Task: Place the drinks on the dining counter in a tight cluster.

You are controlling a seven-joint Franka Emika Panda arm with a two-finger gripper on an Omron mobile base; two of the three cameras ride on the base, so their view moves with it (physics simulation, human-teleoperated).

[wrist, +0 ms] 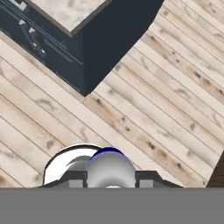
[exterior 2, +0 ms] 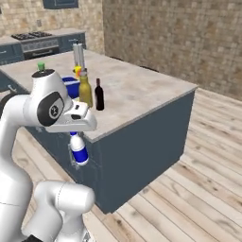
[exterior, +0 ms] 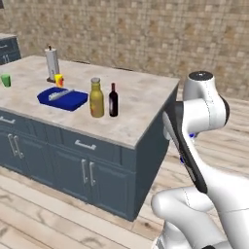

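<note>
My gripper (exterior 2: 74, 136) hangs off the near corner of the dining counter (exterior 2: 142, 90), below its top, and is shut on the small white blue-labelled bottle (exterior 2: 79, 150), which points down towards the floor. In the hand view the bottle (wrist: 109, 167) sits between the fingertips (wrist: 77, 177), above the wooden floor, with the counter's corner (wrist: 65, 13) at the upper left. On the dining counter (exterior: 141, 97) the tall mustard-yellow bottle (exterior: 96, 98) and the dark wine bottle (exterior: 113, 100) stand upright side by side, nearly touching. The right base view also has the mustard bottle (exterior 2: 85, 90) and the wine bottle (exterior 2: 99, 95).
A blue tray (exterior: 63, 98), a small yellow cup (exterior: 59, 80), a paper towel roll (exterior: 52, 63) and a green cup (exterior: 6, 80) stand further left on the counter. Dark blue cabinet doors (exterior: 87, 170) face the robot. Wooden floor (exterior 2: 198, 179) lies to the right.
</note>
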